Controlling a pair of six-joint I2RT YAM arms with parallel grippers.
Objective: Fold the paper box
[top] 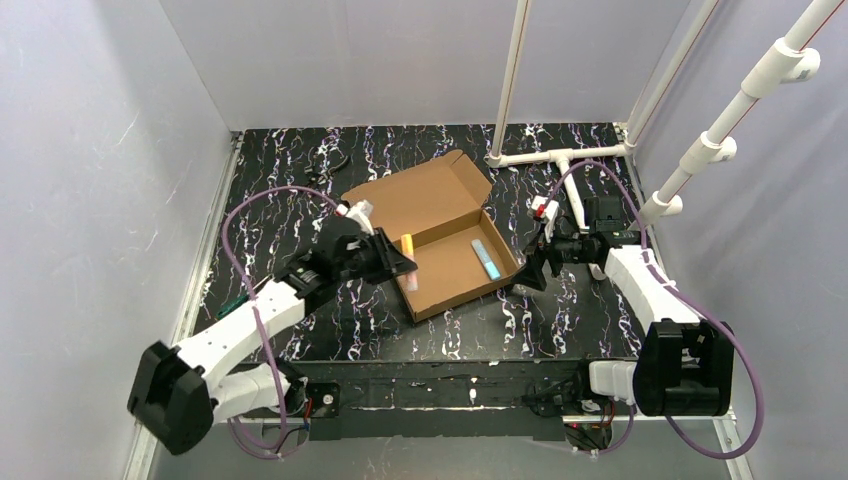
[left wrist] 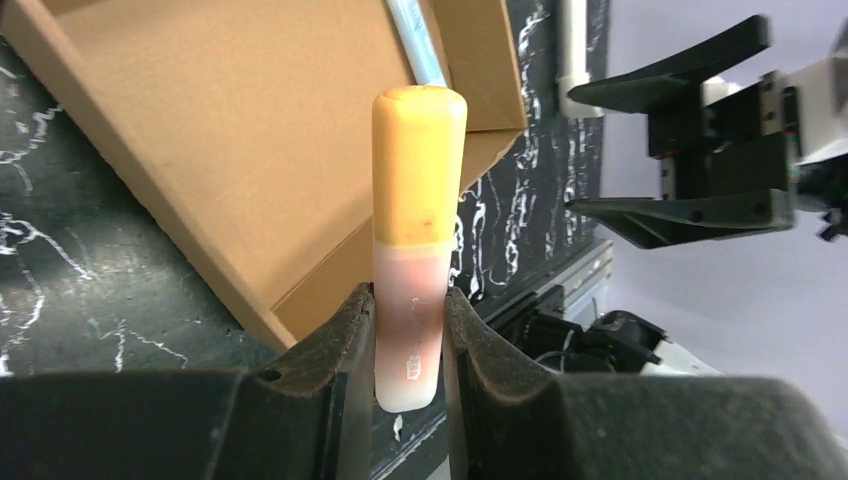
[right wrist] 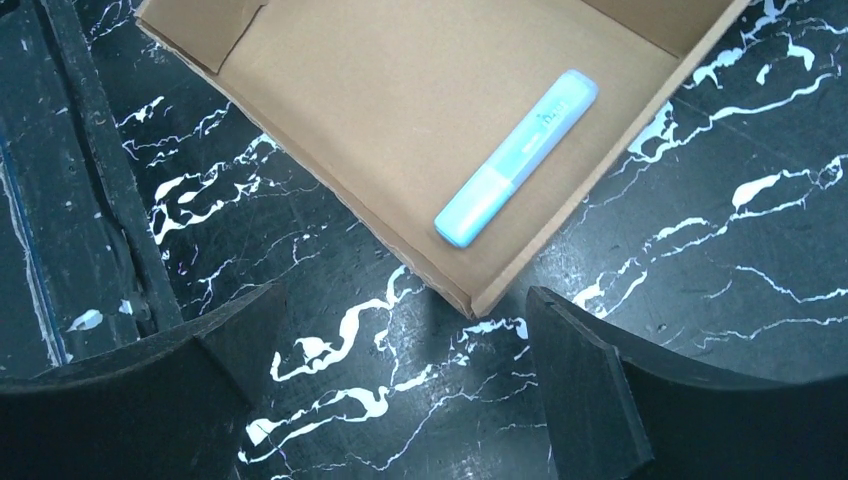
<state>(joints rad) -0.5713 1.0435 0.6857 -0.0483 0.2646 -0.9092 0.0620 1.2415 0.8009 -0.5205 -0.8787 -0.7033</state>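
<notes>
Left end effector (left wrist: 410,300) clamps an orange highlighter (left wrist: 420,180) at the paper box (top: 437,200); right end effector (right wrist: 405,300) gapes wide, holding nothing.
Box rests open on the table (right wrist: 700,250), lid back, a blue highlighter (right wrist: 515,160) inside; probably the 2 pens go in before folding, the right waiting by a corner to steady it.

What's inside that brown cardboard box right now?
A light blue marker lies on the floor of the paper box. The left gripper holds an orange-capped marker over the box's left edge; the floor beneath it is hidden, so anything there can't be seen.
</notes>
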